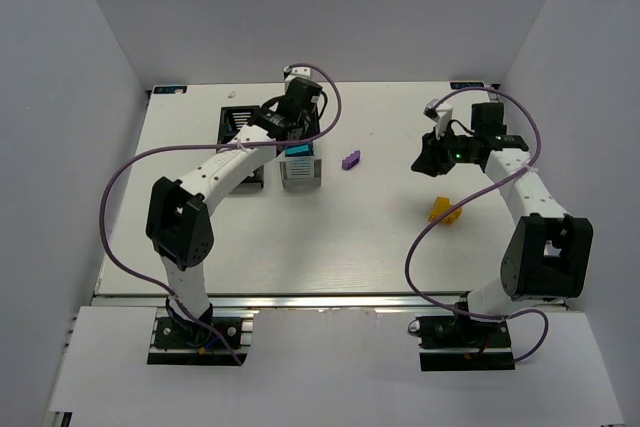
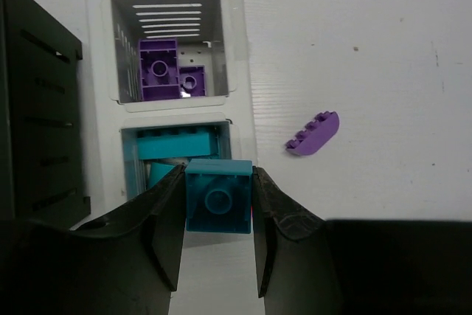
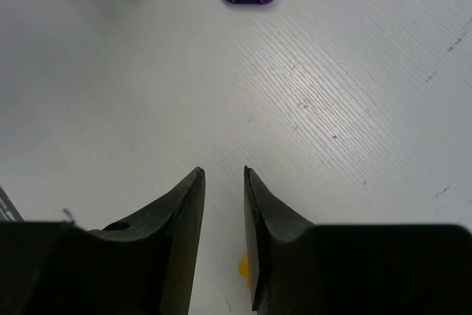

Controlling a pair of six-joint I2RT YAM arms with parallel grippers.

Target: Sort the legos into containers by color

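Soft overhead light is washing the table [image 1: 380, 237] bright, throwing only faint shadows. In the wrist views the close-up fingers [image 3: 173, 241] are looking kinda blurry.

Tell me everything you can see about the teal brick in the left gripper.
The teal brick is a small square block of glossy plastic, its hollow underside with one round tube facing the wrist camera. The left gripper clamps it, one black finger against each side. It hangs over the near compartment of the white container, where other teal bricks lie.
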